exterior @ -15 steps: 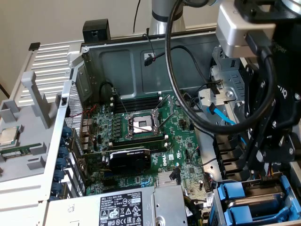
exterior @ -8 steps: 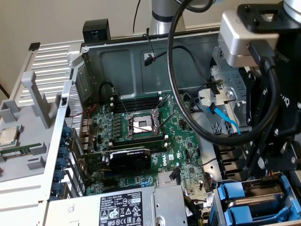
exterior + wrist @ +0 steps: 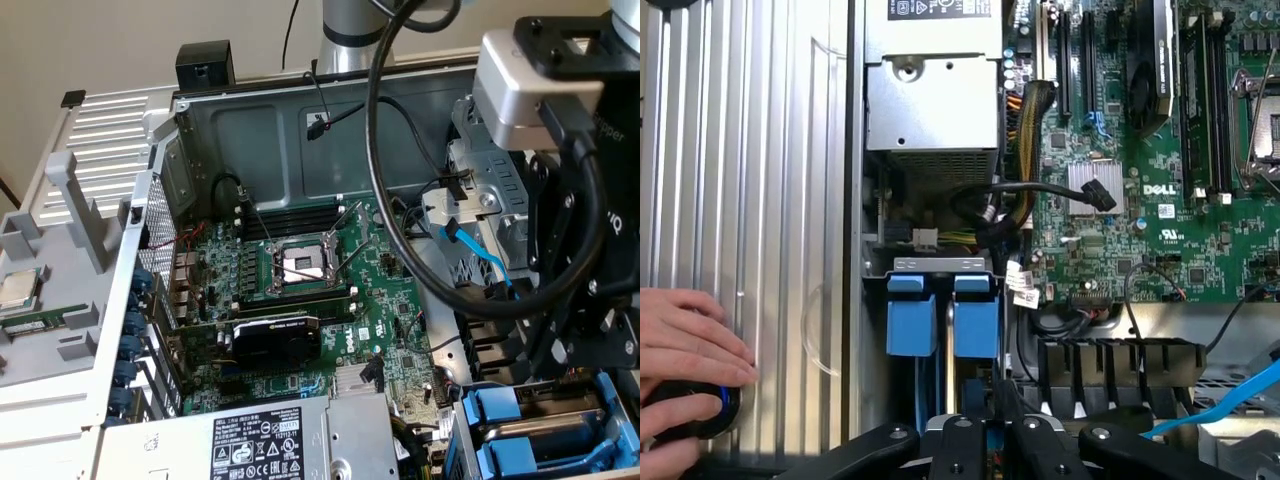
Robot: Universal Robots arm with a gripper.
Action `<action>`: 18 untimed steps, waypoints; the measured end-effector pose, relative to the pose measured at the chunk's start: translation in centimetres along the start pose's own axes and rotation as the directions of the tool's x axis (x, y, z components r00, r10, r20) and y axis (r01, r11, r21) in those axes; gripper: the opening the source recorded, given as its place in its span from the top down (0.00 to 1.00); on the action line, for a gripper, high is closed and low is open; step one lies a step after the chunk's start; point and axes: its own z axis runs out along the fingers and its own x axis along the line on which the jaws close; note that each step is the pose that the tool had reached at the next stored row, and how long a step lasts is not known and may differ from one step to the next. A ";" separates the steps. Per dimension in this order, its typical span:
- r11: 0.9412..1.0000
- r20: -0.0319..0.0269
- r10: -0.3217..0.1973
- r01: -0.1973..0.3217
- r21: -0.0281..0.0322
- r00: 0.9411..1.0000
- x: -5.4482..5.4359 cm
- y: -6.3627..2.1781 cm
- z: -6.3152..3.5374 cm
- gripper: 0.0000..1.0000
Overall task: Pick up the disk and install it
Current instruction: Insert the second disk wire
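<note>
Your gripper (image 3: pixel 575 345) hangs over the drive bay (image 3: pixel 470 420) at the corner of the open case nearest the exterior view's right, with the motherboard (image 3: pixel 330 290) well off to that view's left. Directly beneath it, two blue frames stand side by side in the bay, touching or nearly so. The disk (image 3: pixel 975 318) reads as one of that pair, but you cannot say which, though bare metal shows between the blue plastic parts. From the wrist view, the frames run lengthwise between the gripper (image 3: pixel 990 440) and the power supply (image 3: pixel 930 100), parallel to the ribbed side panel (image 3: pixel 750 200). So the disk lies straight below and just ahead of the tool, not off to a side.

You cannot tell how far the tool stands open, nor whether it grips a blue frame or merely hovers close above it. The black linkage sits right at the frames' near ends.

A person's hand (image 3: pixel 685 345) rests on a round black knob (image 3: pixel 685 410) on the ribbed panel, well apart from the bay.
</note>
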 end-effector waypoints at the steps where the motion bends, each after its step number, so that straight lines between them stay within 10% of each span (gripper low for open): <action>1: 1.000 0.001 0.000 0.000 0.000 1.000 0.0 -0.02 0.02 0.83; 11: 1.000 0.031 0.000 0.000 -0.005 1.000 0.5 -0.16 0.40 0.83; 18: 1.000 0.035 0.001 0.000 -0.005 0.999 0.6 -0.16 0.48 0.83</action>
